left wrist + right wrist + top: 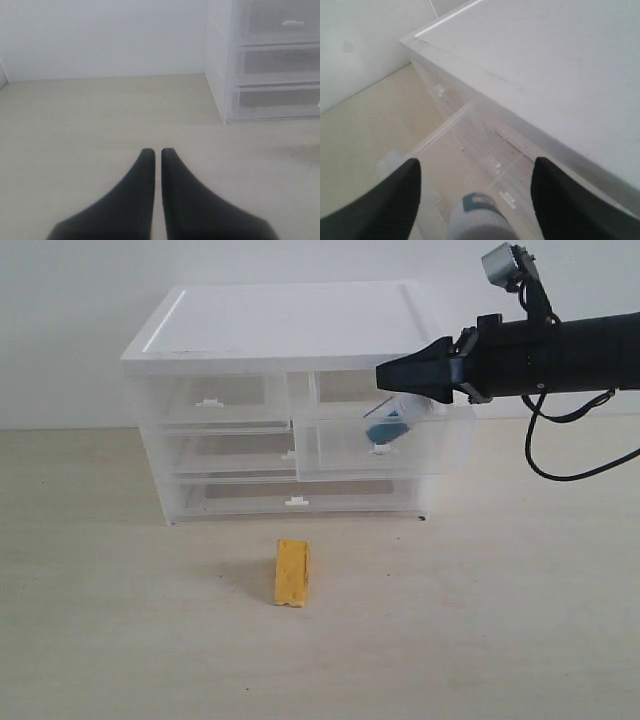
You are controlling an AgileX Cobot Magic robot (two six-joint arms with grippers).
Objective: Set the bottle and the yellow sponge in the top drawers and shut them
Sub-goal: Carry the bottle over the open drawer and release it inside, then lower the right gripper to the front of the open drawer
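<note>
**Bottle in the open right drawer, sponge out on the table**

My right gripper (392, 375) hangs over the right one of the top drawers (345, 452), which stands out from the cabinet (290, 325) with its front wall forward of the others. In the right wrist view my fingers (400, 200) are spread wide, released, with a gap on each side of the bottle (479, 215) between them. I am not touching it.

From the exterior view the bottle (388, 423) sits tilted inside that open drawer, teal body low and white upper part leaning up toward my fingertips.

The top left drawer (215, 400) is flush with the cabinet front, its small white tab handle facing out.

The yellow sponge (292, 573) lies on the table (500, 620) in front of the cabinet, well apart from it and from either of my grippers.

My left gripper (157, 152) is held well above bare table, off to the side of the cabinet, its two black fingers pressed almost together with only a thin slit between them and nothing held.
</note>
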